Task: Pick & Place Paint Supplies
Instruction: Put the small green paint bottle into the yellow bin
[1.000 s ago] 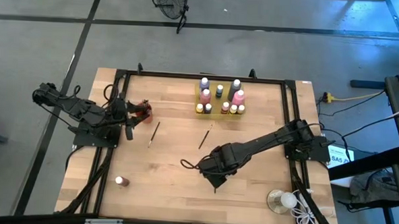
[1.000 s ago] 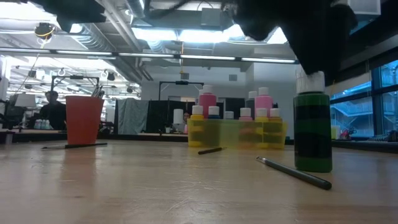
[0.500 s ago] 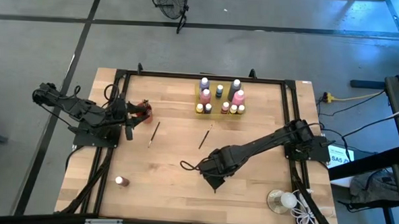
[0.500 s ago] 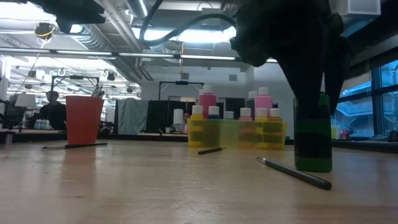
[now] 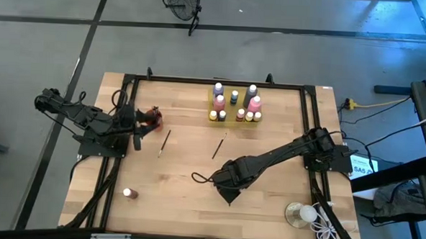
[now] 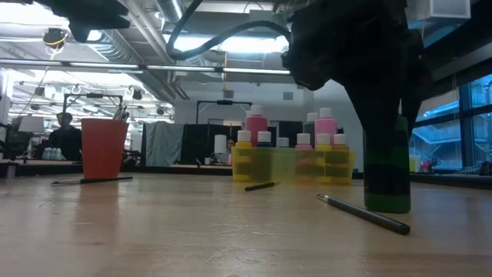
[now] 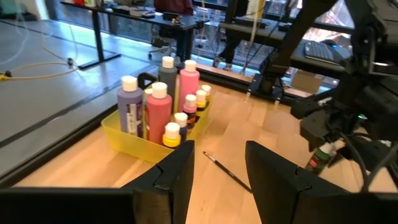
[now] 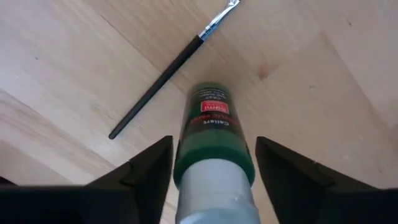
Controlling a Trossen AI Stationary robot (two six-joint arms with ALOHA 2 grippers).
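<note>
High view: right tool (image 5: 228,183) low over the table (image 5: 180,219) near its front middle, hiding its target underneath. Left tool (image 5: 136,125) parked by the left edge next to a red cup (image 5: 153,117). Yellow tray (image 5: 234,119) of paint bottles at the far edge; two paintbrushes (image 5: 165,142) (image 5: 217,148) lying loose between tray and arms. A small white-capped bottle (image 5: 128,193) alone near the front left; clear dish (image 5: 299,214) with ball at front right.

Low view: green bottle (image 6: 387,173) standing upright on the table, cap swallowed by the dark right tool from above. Another brush (image 6: 363,214) lying just beside its base.

Left wrist view: fingers (image 7: 177,177) apart, nothing between them; tray and bottles ahead.

Right wrist view: fingers (image 8: 144,168) spread on either side of the green bottle (image 8: 214,134), gaps visible on both flanks, so not yet clamped. Brush (image 8: 171,70) on the wood just beyond.

Handling, as a judgement: rigid plastic, probably light to moderate with paint inside, smooth and somewhat slippery, tall enough to tip if nudged off-centre. Best taken around the upper body or shoulder just under the cap, squeezed evenly, lifted straight up to clear the nearby brush.
</note>
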